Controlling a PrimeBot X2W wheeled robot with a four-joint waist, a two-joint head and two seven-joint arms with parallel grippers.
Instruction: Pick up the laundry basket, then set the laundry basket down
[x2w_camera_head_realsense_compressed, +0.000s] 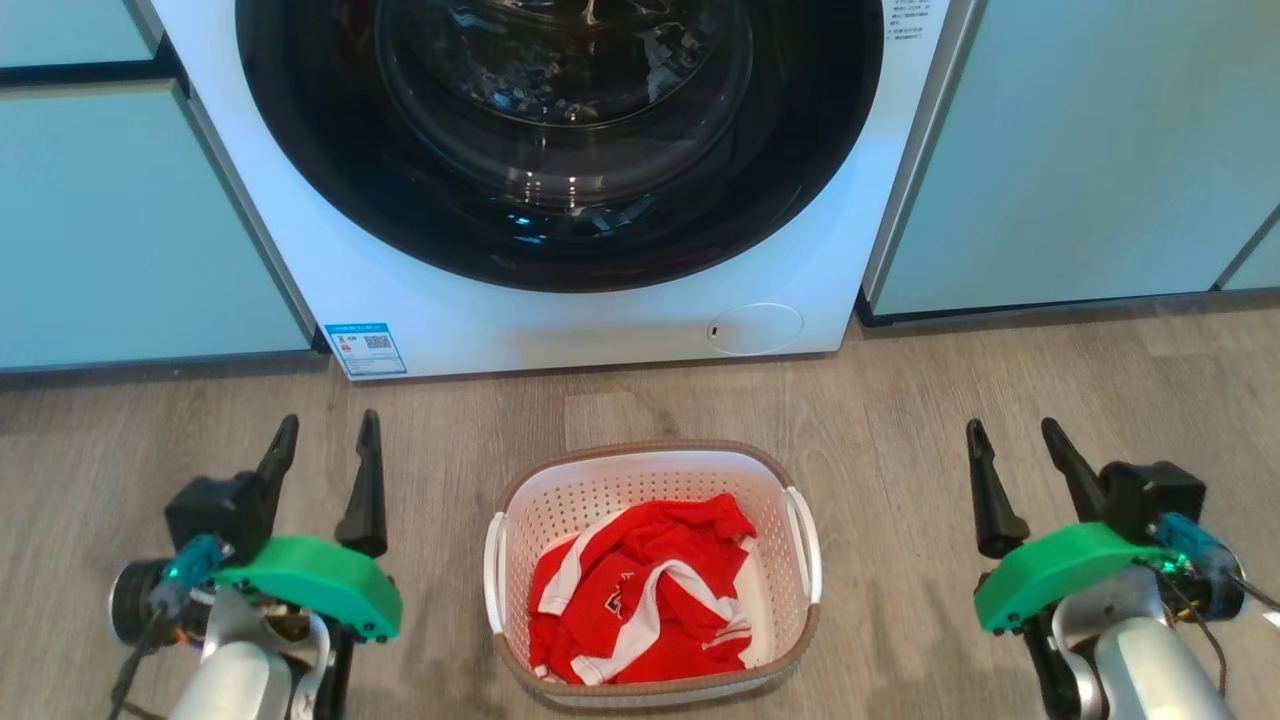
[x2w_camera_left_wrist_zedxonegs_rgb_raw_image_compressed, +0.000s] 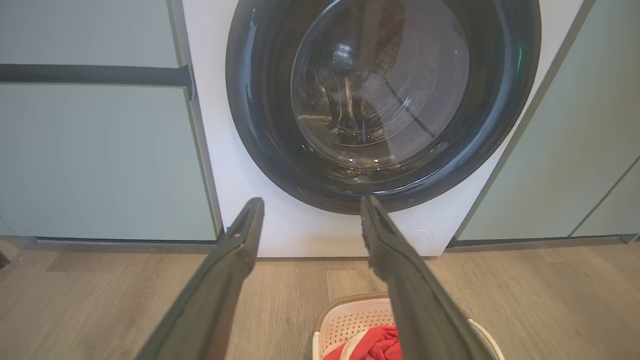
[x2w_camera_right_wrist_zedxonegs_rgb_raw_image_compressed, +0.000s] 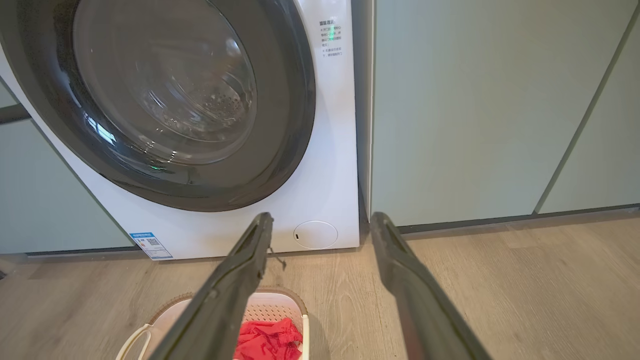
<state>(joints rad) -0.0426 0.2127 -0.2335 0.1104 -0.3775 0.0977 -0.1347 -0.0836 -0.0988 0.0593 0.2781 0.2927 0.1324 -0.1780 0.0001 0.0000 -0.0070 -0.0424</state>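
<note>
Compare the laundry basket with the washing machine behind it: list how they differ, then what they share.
The laundry basket is small and low; the washing machine is much larger. The basket is open-topped, showing red clothing; the machine's round dark door looks shut. The basket's walls are perforated; the machine's front is smooth. Both are mostly white and stand on the wood floor.

Left gripper (x2w_camera_left_wrist_zedxonegs_rgb_raw_image_compressed: 312, 201) has its two dark fingers (x2w_camera_left_wrist_zedxonegs_rgb_raw_image_compressed: 220, 280) spread wide, nothing between them, aimed at a white front-load washing machine (x2w_camera_left_wrist_zedxonegs_rgb_raw_image_compressed: 280, 235) with a dark-rimmed glass door (x2w_camera_left_wrist_zedxonegs_rgb_raw_image_compressed: 382, 100). The laundry basket (x2w_camera_left_wrist_zedxonegs_rgb_raw_image_compressed: 350, 320) sits on the wood floor (x2w_camera_left_wrist_zedxonegs_rgb_raw_image_compressed: 100, 300) in front of the machine, partly behind one finger, with a red garment (x2w_camera_left_wrist_zedxonegs_rgb_raw_image_compressed: 375, 345) inside. Pale green cabinets (x2w_camera_left_wrist_zedxonegs_rgb_raw_image_compressed: 90, 160) stand on both sides.
</note>
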